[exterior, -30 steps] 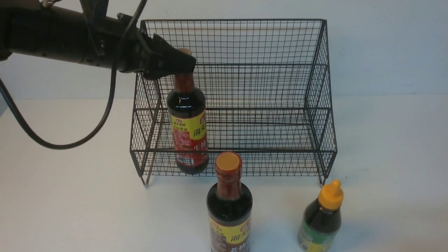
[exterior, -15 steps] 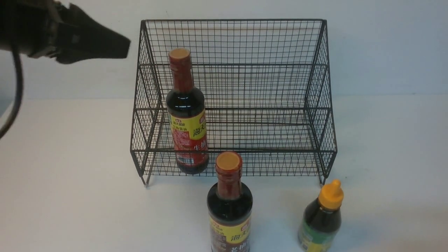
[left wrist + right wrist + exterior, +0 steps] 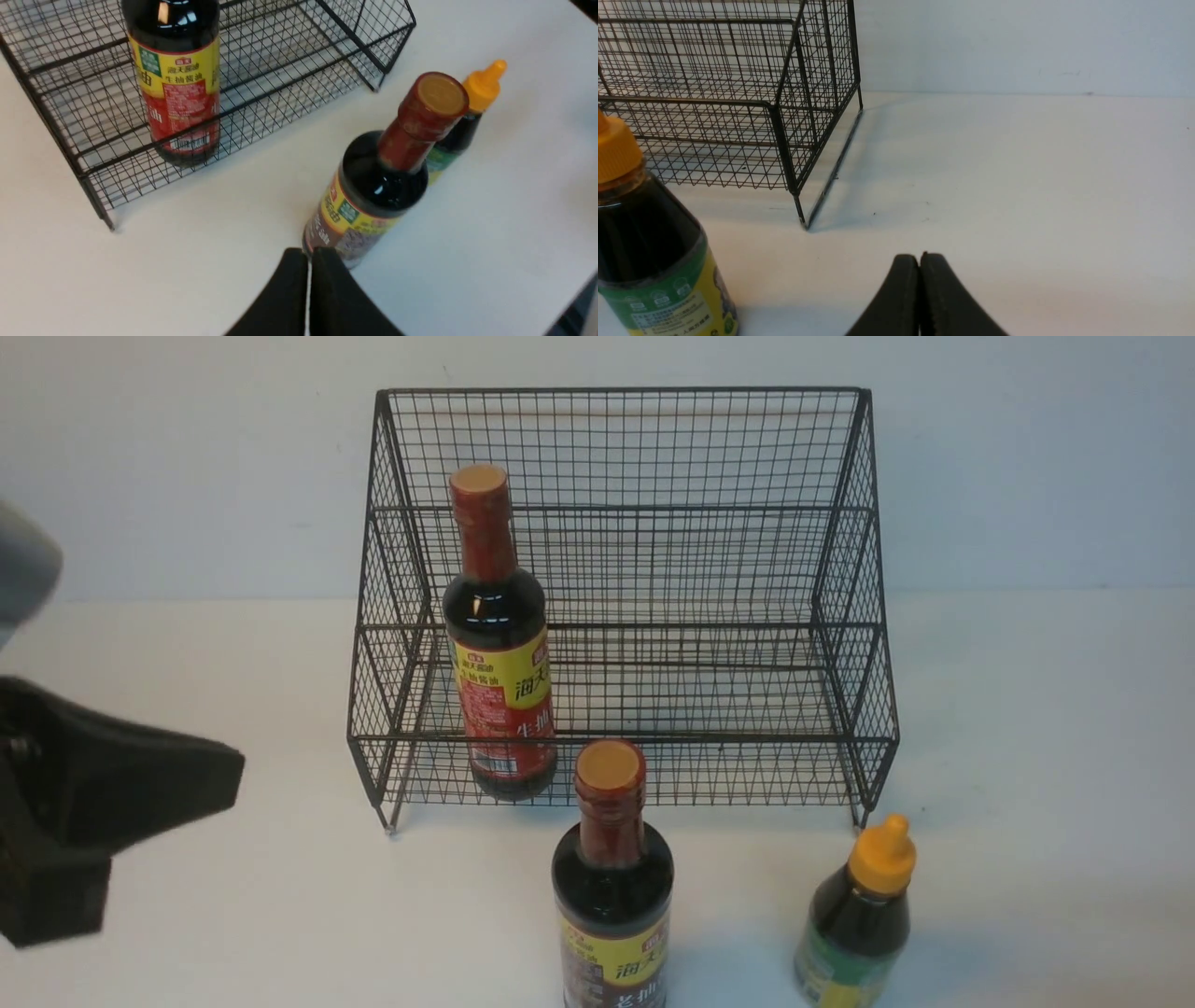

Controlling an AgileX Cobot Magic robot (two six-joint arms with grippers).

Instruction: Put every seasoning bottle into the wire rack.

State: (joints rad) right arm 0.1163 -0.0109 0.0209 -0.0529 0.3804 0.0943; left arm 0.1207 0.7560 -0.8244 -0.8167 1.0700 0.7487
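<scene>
One tall seasoning bottle [image 3: 499, 644] with a red neck and tan cap stands upright in the lower tier of the black wire rack [image 3: 854, 616], at its left end. A second tall bottle [image 3: 611, 887] stands on the table in front of the rack. To its right is a short bottle [image 3: 864, 915] with an orange nozzle cap and green label. My left gripper [image 3: 229, 775] is at the left, shut and holding nothing, well clear of the rack. In the left wrist view its tips [image 3: 309, 254] sit near the front bottle [image 3: 373, 186]. My right gripper [image 3: 920, 259] is shut and holding nothing, beside the short bottle [image 3: 649, 252].
The white table [image 3: 1027, 756] meets a pale wall behind the rack. The rack's right front foot [image 3: 803, 224] stands just ahead of my right gripper. No table edge shows close to the bottles in the left wrist view.
My left gripper let go of the tall bottle's neck in the rack, pulled away to the left and shut. The bottle stays upright in the rack.
</scene>
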